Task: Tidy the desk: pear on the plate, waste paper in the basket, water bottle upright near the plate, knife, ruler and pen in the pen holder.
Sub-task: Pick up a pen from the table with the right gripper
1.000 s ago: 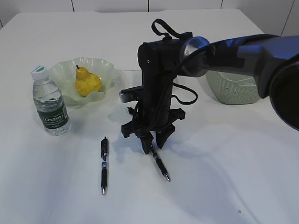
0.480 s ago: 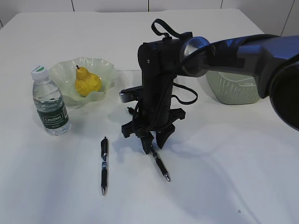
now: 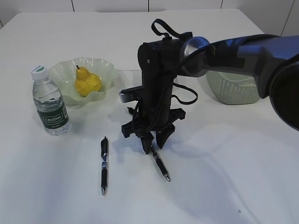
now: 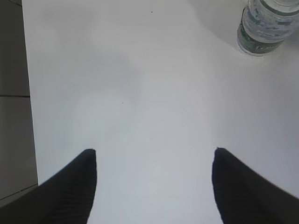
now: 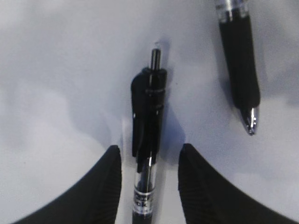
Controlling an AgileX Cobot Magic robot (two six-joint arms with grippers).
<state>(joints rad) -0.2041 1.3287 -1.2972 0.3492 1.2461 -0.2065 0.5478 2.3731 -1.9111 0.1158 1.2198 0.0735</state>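
Note:
My right gripper points down at the desk and stands open astride a black pen. In the right wrist view the pen lies between the jaws with a gap on each side of the right gripper. A second black pen lies to the left, and a third is seen in the wrist view. The yellow pear sits on the wavy green plate. The water bottle stands upright beside it. My left gripper is open over bare table. Waste paper, knife, ruler and pen holder are out of view.
The sage green basket stands at the back right, partly behind my right arm. In the left wrist view the bottle's base is at the top right, and the desk's edge runs down the left side with floor beyond.

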